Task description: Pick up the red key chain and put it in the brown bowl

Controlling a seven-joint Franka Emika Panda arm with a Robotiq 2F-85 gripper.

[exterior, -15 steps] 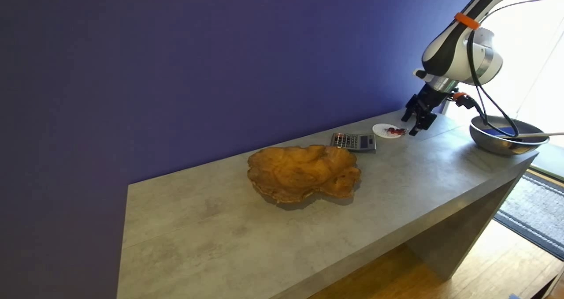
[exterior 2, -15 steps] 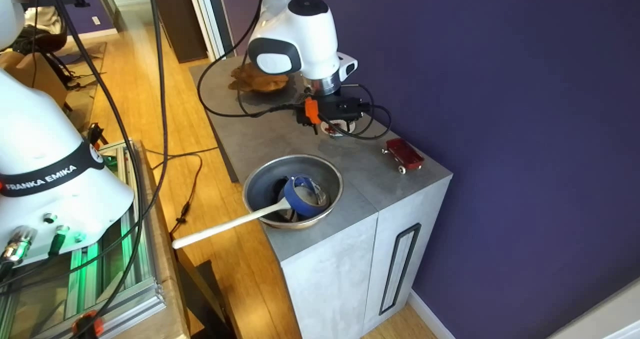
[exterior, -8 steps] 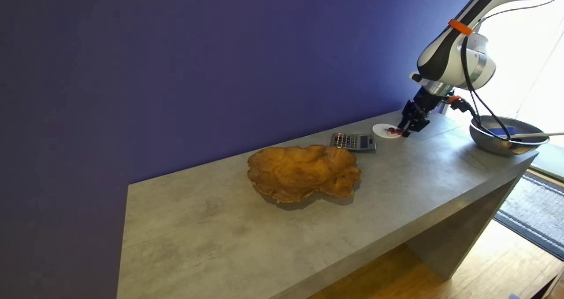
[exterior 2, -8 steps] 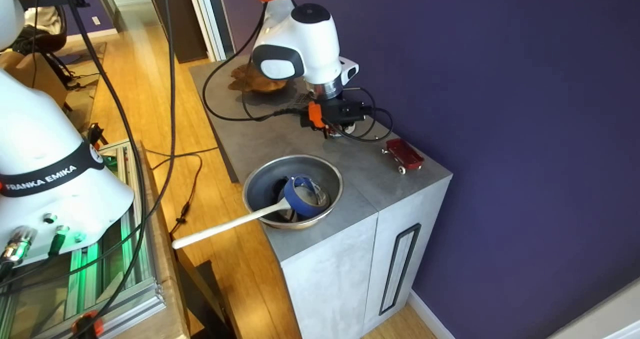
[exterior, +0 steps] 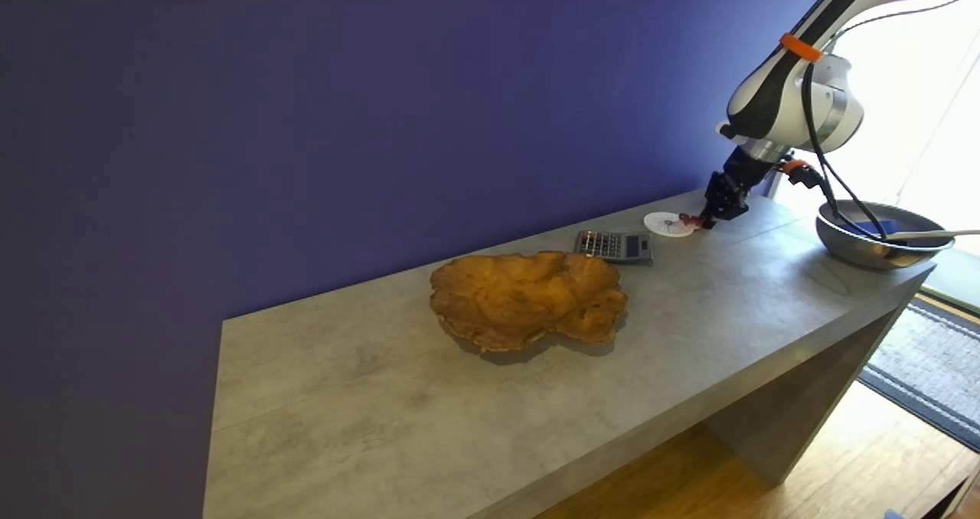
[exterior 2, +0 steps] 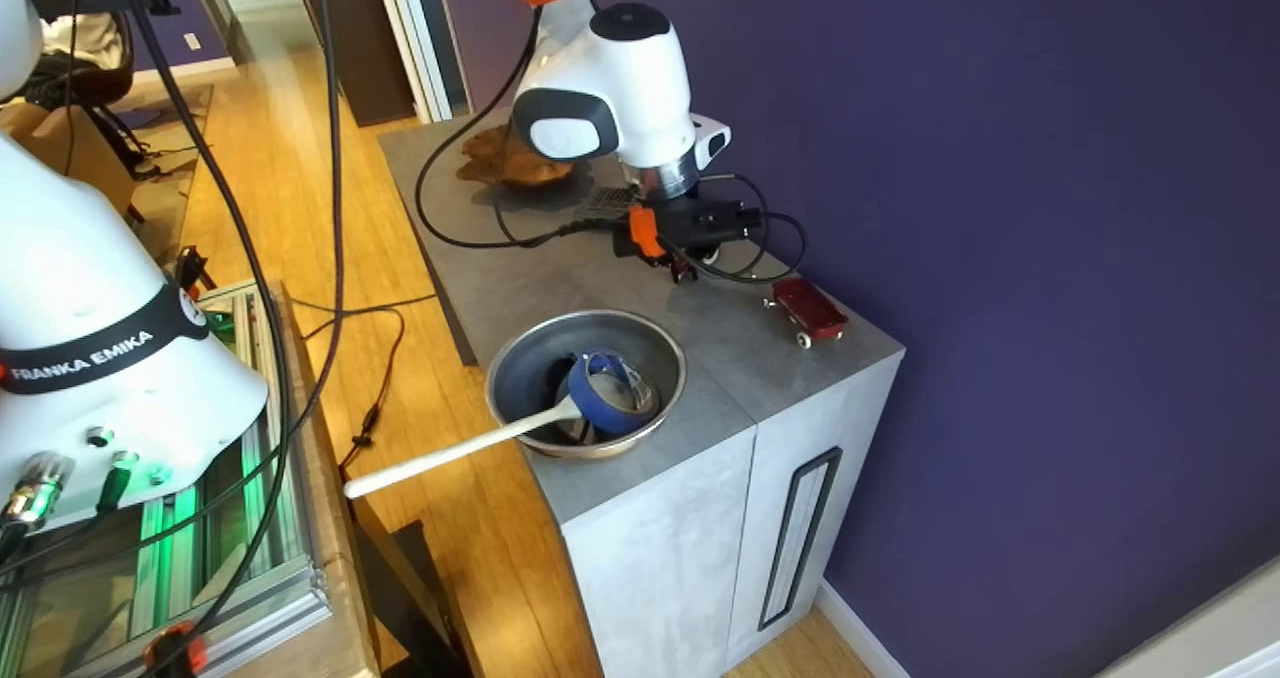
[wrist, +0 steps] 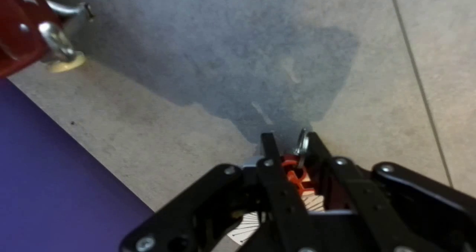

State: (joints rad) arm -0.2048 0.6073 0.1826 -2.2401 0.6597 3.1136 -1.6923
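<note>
The red key chain [wrist: 295, 181], with a small metal ring, lies between the fingers of my gripper [wrist: 290, 138] in the wrist view. The fingers are drawn in close on it, and part of it is hidden behind them. In an exterior view the key chain [exterior: 689, 220] shows as a small red patch at the fingertips, over the edge of the white disc [exterior: 664, 226]. The brown bowl [exterior: 528, 301], wide and wavy-rimmed, rests on the counter well away from the gripper. It also appears behind the arm in an exterior view, as the bowl [exterior 2: 515, 165].
A calculator [exterior: 612, 246] lies between the disc and the brown bowl. The grey metal bowl [exterior 2: 510, 413] holds a blue tape roll [exterior 2: 612, 420] and a long pale handle [exterior 2: 450, 455] sticking out. Close to the purple wall stands a red toy wagon [exterior 2: 808, 306].
My gripper came down to the disc and closed on the key chain. The white disc shifted a little.
</note>
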